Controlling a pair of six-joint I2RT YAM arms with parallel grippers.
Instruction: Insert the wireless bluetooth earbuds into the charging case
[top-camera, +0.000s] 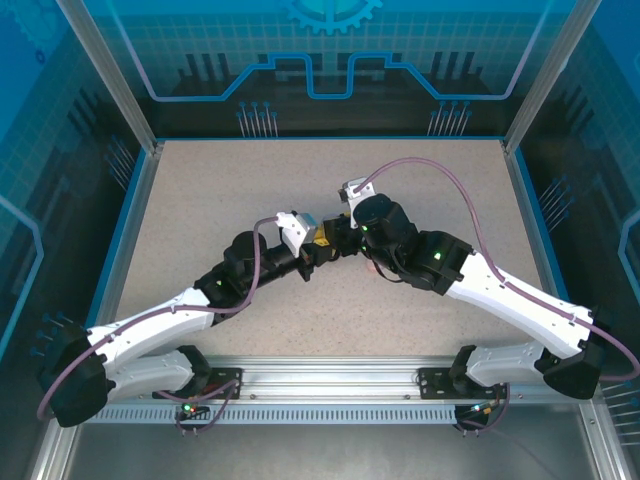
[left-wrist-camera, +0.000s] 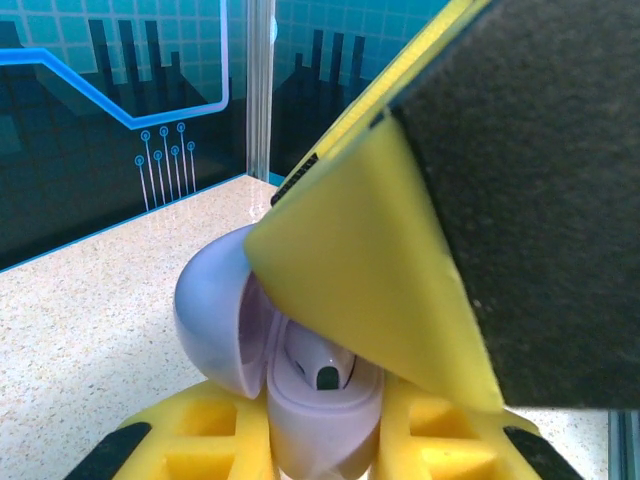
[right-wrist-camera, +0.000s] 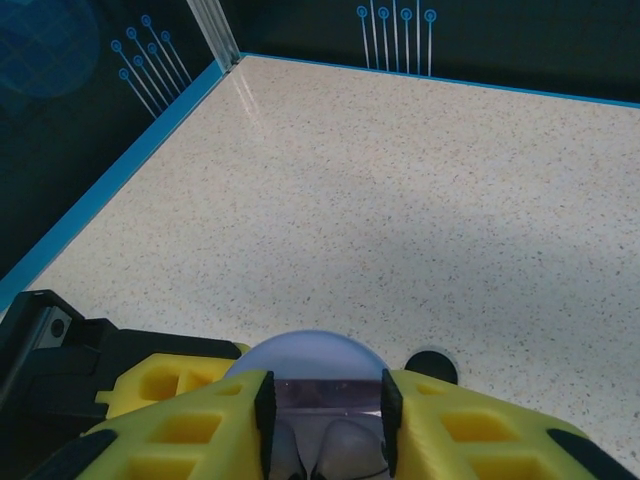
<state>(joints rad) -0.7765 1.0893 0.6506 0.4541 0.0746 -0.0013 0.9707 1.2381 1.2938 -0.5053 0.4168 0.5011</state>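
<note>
Over the table (top-camera: 200, 200), my left claw (left-wrist-camera: 320, 445) clenches the open lilac case (left-wrist-camera: 215, 310), two lilac earbuds (left-wrist-camera: 318, 362) seated inside. My right claw (right-wrist-camera: 327, 420) straddles the case; whether it grips, I cannot tell. The buds look light, slick, fragile: best pinched gently by their stems.
</note>
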